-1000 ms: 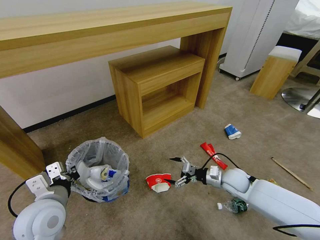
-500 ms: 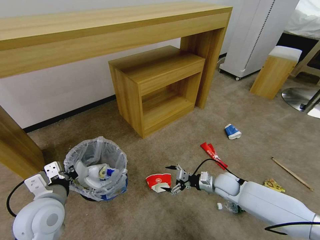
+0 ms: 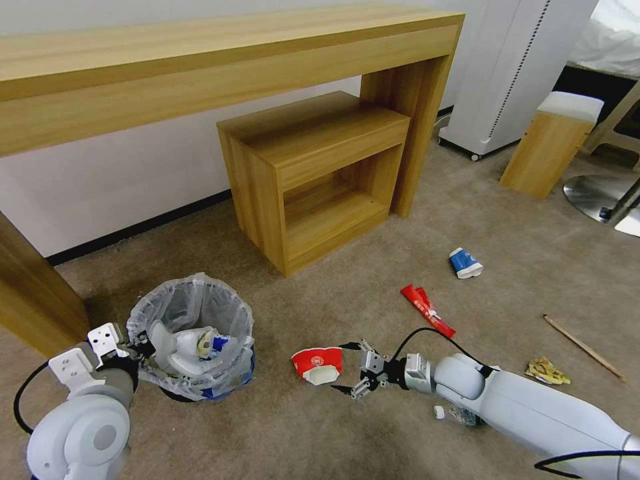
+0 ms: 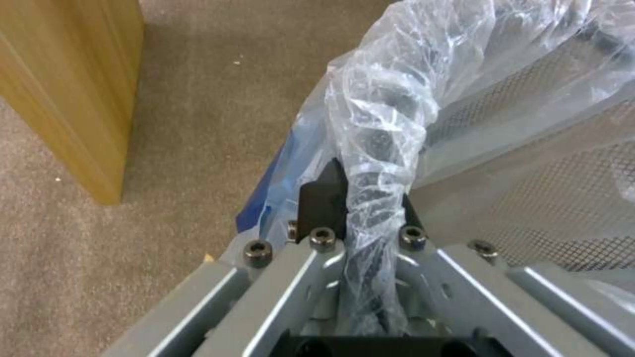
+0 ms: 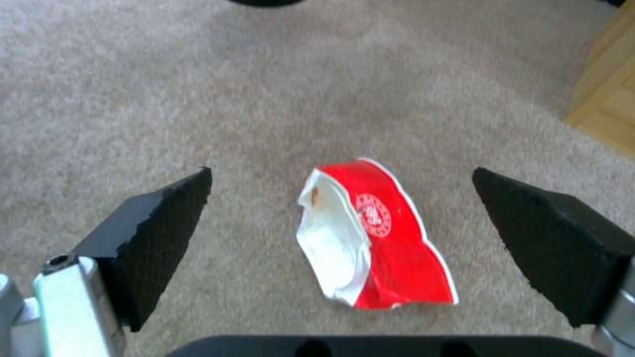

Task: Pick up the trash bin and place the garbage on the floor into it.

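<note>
On the beige short-pile floor (image 3: 373, 280) beside a pale wood-grain desk (image 3: 200, 73) and its boxy open cabinet (image 3: 313, 173) stands the trash bin (image 3: 193, 337), a small round mesh-walled basket lined with a crinkly translucent white bag, blue showing through at its lower side and white litter lying inside. The left gripper (image 4: 364, 198) is clamped on the bin's rim: its dark pads pinch the bunched plastic roll on the side nearest the robot.

Just to the bin's right lies a crushed red-and-white paper cup (image 3: 318, 365), flattened, its white inside turned up and a round emblem on the red wall. The right gripper (image 3: 350, 367) sits low over the carpet right beside this cup, its black wedge-shaped fingers (image 5: 152, 238) spread wide to either side of the cup without touching it.

Farther right lie a flat red wrapper (image 3: 427, 310), a squashed blue-and-white cup (image 3: 465, 263), a thin wooden stick (image 3: 583, 347), a crumpled yellow wrapper (image 3: 547, 371), and a small clear bottle (image 3: 453, 415) partly hidden beneath the right arm.
</note>
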Controlling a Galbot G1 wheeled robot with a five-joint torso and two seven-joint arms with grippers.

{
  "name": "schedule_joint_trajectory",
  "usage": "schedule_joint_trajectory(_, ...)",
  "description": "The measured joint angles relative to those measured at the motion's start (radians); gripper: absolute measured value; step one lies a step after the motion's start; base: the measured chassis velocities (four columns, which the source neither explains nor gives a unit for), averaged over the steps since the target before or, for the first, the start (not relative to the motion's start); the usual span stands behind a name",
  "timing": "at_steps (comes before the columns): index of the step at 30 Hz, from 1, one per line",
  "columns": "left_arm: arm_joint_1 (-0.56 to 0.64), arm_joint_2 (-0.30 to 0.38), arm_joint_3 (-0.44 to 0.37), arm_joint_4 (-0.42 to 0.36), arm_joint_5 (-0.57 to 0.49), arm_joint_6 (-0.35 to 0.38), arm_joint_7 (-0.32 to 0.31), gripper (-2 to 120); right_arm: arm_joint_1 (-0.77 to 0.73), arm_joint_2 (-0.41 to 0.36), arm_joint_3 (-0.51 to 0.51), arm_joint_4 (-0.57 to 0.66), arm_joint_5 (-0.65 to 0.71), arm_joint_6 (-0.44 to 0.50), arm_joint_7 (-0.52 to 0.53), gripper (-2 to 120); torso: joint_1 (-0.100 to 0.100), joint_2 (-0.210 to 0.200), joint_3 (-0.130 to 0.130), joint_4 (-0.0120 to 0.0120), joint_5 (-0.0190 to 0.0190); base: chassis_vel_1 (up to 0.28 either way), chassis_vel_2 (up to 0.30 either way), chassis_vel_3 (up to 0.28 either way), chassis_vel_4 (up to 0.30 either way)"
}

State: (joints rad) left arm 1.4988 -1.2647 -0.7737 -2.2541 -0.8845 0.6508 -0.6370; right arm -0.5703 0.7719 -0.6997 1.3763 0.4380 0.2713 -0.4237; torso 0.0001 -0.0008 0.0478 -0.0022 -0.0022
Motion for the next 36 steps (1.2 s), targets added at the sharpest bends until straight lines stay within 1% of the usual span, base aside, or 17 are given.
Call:
schedule_joint_trajectory(11, 0.005, -0.004, -0.007, -0.017, 0.0, -0.001, 0.0, 1, -0.007, 0.058, -0.009, -0.117, -0.011, 0.021, -0.011, 100, 0.0, 0.0, 0.0, 0.0, 0.0002, 0.0, 0.0, 0.0, 0.0)
schedule_joint_trajectory(14, 0.011, -0.004, -0.011, -0.023, -0.001, -0.001, -0.001, 1, -0.004, 0.083, -0.013, -0.171, -0.022, 0.027, -0.014, 100, 0.0, 0.0, 0.0, 0.0001, 0.0002, 0.0, 0.0, 0.0, 0.0)
schedule_joint_trajectory(19, 0.016, -0.005, -0.014, -0.023, -0.001, -0.001, -0.001, 1, 0.0, 0.105, -0.013, -0.222, -0.029, 0.031, -0.015, 100, 0.0, 0.0, 0.0, 0.0, 0.0002, 0.0, 0.0, 0.0, 0.0)
schedule_joint_trajectory(25, 0.02, -0.005, -0.018, -0.027, -0.001, -0.005, -0.001, 1, 0.01, 0.14, -0.011, -0.31, -0.044, 0.048, -0.013, 100, 0.0, 0.0, 0.0, 0.0001, 0.0002, 0.0, 0.0, 0.0, 0.0)
schedule_joint_trajectory(36, 0.019, -0.004, -0.018, -0.026, -0.002, -0.008, -0.001, 1, 0.022, 0.173, -0.005, -0.381, -0.05, 0.067, -0.021, 99, 0.0, 0.0, 0.0, 0.0, 0.0002, 0.0, 0.0, 0.0, 0.0)
